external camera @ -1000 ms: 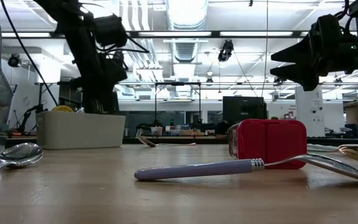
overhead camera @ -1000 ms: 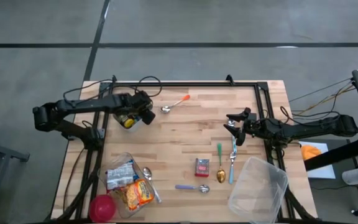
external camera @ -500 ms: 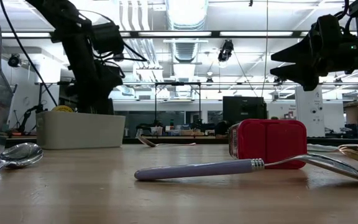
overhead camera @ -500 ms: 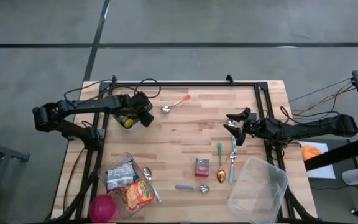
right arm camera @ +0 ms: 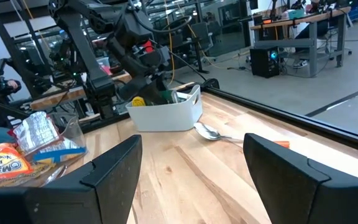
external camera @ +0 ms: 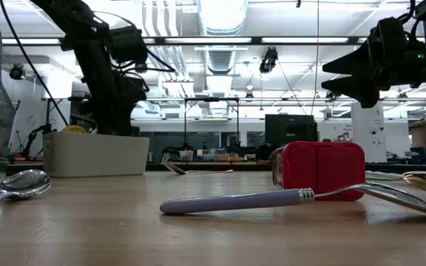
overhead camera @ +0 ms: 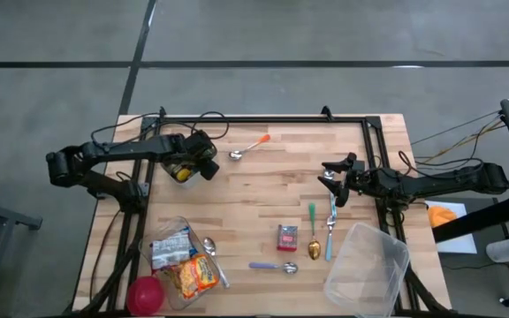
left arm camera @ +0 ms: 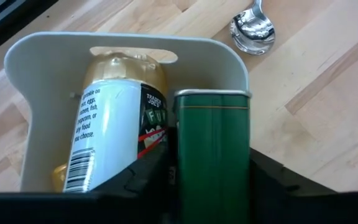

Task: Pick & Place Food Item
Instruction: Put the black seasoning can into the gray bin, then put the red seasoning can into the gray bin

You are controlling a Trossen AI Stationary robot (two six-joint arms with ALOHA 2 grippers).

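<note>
Bright, even light from ceiling strips (external camera: 220, 38) leaves soft shadows. Glare glints off the spoon (left arm camera: 252, 28). In the low view, the near counter (external camera: 124, 236) blurs.

The high camera looks straight down on the whole worktop (overhead camera: 263, 168) from far above. The low camera sits at worktop level, close behind a lilac-handled spoon (external camera: 272, 198), facing the room. The left wrist camera peers closely past its jaws into a white bin (left arm camera: 129, 46) directly ahead of them. The right wrist camera looks level across the worktop; far ahead of its jaws stands the same bin, which all four views share.
</note>
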